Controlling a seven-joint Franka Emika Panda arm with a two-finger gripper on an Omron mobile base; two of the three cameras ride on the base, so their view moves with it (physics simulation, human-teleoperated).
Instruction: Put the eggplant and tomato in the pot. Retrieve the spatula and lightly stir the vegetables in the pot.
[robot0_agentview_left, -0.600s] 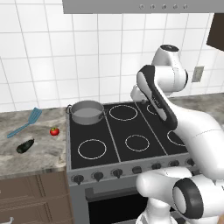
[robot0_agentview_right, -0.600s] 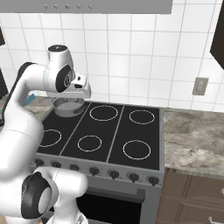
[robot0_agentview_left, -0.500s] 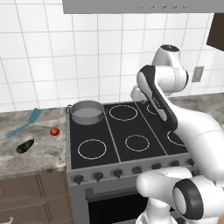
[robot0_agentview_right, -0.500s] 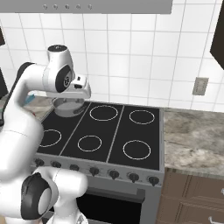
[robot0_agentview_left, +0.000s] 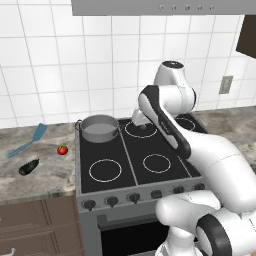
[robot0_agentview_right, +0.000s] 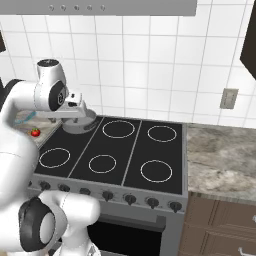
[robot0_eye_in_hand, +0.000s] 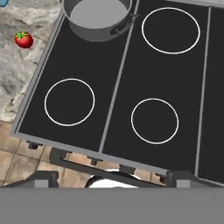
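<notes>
- The stove (robot0_agentview_left: 145, 165) has a black top with white burner rings.
- The pot (robot0_agentview_left: 100, 128) sits on its rear left burner.
- The grey stone counter (robot0_agentview_left: 45, 172) left of the stove bears the tomato (robot0_agentview_left: 62, 149), the eggplant (robot0_agentview_left: 29, 167) and the spatula (robot0_agentview_left: 28, 140), all apart.

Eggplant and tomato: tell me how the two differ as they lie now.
The eggplant is elongated and very dark green-black; the tomato is round and bright red. The eggplant is the longer of the two. The tomato lies nearer the pot; the eggplant lies farther left, toward the counter's front edge. Both rest on the stone counter left of the stove, outside the pot.
</notes>
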